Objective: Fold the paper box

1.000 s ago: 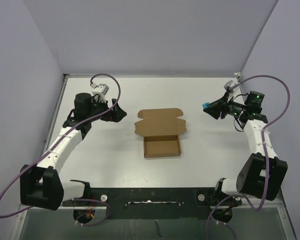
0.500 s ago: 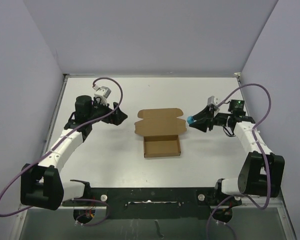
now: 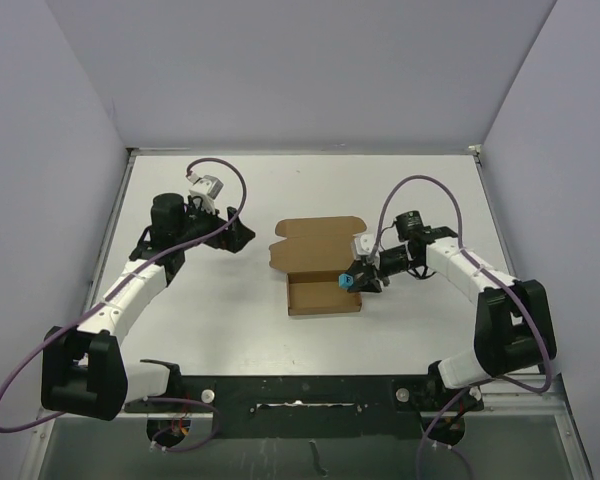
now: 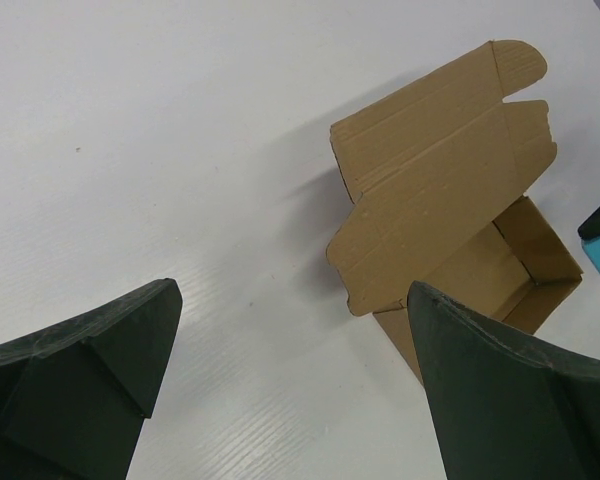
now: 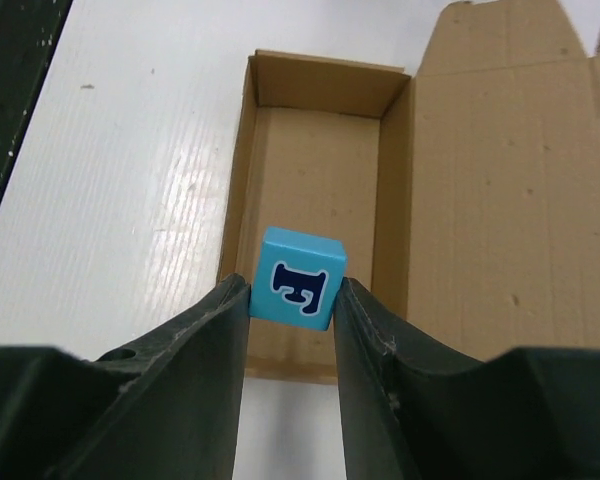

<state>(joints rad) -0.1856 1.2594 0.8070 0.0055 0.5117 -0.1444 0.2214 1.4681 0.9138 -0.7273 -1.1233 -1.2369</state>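
The paper box [image 3: 323, 278] is plain brown cardboard, standing open mid-table with its lid flap [image 3: 318, 244] laid back on the far side. Its open tray [image 5: 315, 190] and lid [image 4: 435, 190] show in both wrist views. My right gripper [image 3: 350, 280] is shut on a small blue cube [image 5: 298, 278] with a dark letter on it. It holds the cube over the tray's right end, above the end wall. My left gripper [image 3: 242, 234] hangs open to the left of the box, apart from it, with nothing between its fingers [image 4: 500, 390].
White table top [image 3: 210, 310] walled by pale panels at the back and both sides. A black rail [image 3: 300, 390] with the arm bases runs along the near edge. Purple cables loop over both arms.
My right arm has swung in from the far right to the box's right end, carrying the blue cube. The left gripper has barely moved. The box lies as before.
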